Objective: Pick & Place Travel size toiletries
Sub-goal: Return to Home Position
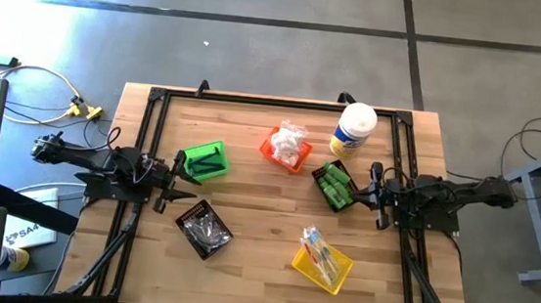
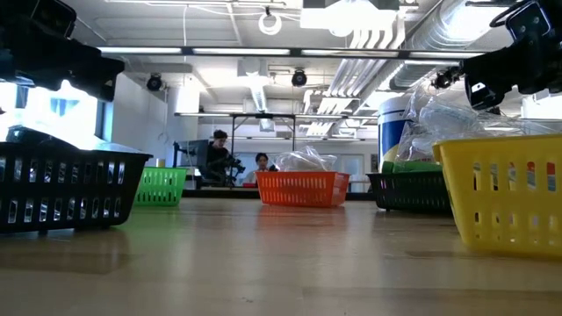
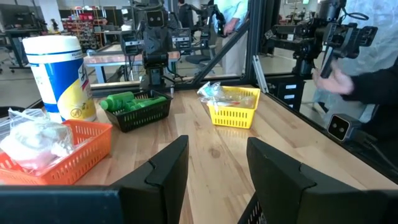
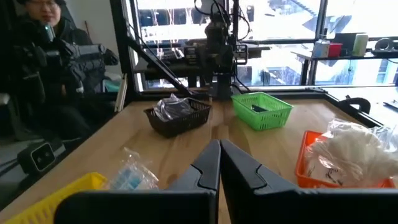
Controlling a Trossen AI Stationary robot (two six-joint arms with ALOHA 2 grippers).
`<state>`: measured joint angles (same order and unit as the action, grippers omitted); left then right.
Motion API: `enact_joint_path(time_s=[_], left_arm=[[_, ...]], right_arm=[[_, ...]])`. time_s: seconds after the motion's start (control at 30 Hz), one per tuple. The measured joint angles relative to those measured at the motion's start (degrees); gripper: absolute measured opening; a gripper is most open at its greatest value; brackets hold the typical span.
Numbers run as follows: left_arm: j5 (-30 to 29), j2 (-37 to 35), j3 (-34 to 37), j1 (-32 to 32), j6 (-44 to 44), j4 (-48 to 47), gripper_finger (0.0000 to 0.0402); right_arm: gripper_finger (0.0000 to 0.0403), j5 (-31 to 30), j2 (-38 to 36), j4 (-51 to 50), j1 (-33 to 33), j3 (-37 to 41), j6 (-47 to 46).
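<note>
Your left gripper (image 3: 214, 149) rests at the left edge of the tabletop (image 1: 264, 220), fingers spread; your right gripper (image 4: 219, 146) sits opposite, fingers pressed together. White packets (image 1: 291, 139) fill the orange bin (image 1: 265, 151), green bottles (image 1: 336, 187) a black bin (image 1: 316, 175), wrapped toothbrushes (image 1: 319, 249) the yellow bin (image 1: 300, 264).

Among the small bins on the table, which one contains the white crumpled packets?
The orange bin, left of the white canister in the high view; it is the only orange one, heaped with white packets.

Yellow bin (image 2: 502, 197) cut off at low view's right edge, black bin (image 2: 66, 189) at left; its clear-wrapped toiletries (image 1: 208, 228) cannot be identified.
</note>
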<state>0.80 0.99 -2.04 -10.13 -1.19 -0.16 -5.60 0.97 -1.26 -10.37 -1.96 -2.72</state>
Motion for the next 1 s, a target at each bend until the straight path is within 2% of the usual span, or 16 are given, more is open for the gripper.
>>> enact_joint_path(time_s=[1.0], left_arm=[[0.02, 0.00, -0.04, 0.00, 0.01, 0.02, 0.0159]], right_arm=[[0.0003, 0.01, 0.26, 0.70, 0.00, 0.22, -0.46]])
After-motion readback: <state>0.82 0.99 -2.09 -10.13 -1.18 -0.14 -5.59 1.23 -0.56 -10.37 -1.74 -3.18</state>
